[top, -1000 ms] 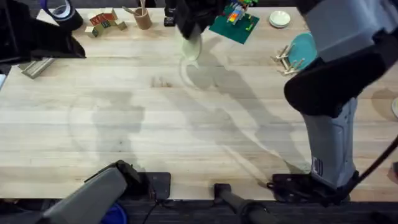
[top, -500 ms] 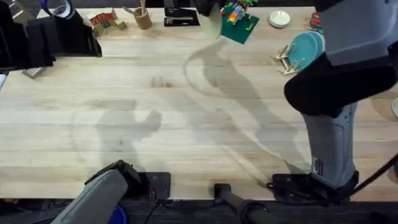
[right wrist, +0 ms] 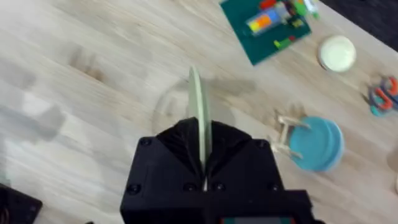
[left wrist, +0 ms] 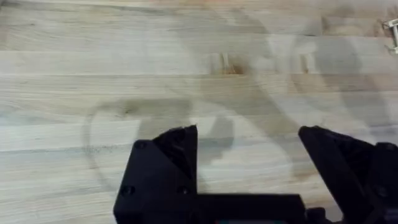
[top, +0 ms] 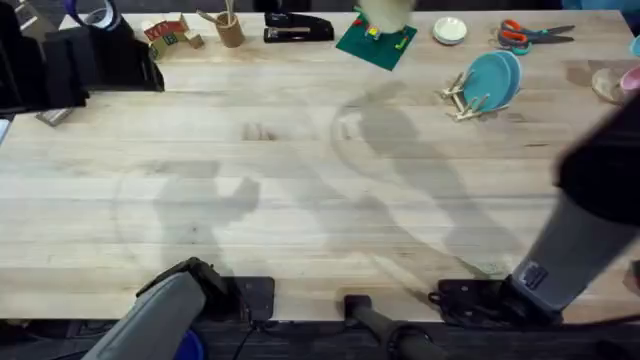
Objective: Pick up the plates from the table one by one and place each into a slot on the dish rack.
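Swinging off toward the right edge, the right arm no longer looms over the rack, and the cream plate (top: pixel 385 12) it carries has shifted a little along the far edge, from beside the green board (top: pixel 375 42) to just above it.

Overhead: the desk (top: pixel 250 180) is bare in the middle. Two teal plates (top: pixel 492 78) stand on edge in the dish rack (top: pixel 462 92) at the far right, so one plate is left to seat, probably in a free slot beside them.

Left wrist: the left end effector (left wrist: pixel 249 155) hangs over bare wood, jaws spread and holding nothing, seemingly kept out of the way.

Right wrist: the right end effector (right wrist: pixel 202 158) pinches the cream plate by its rim, edge-up, an orientation that suits sliding it between the dowels. One white dish (right wrist: pixel 337 53) sits near the board.
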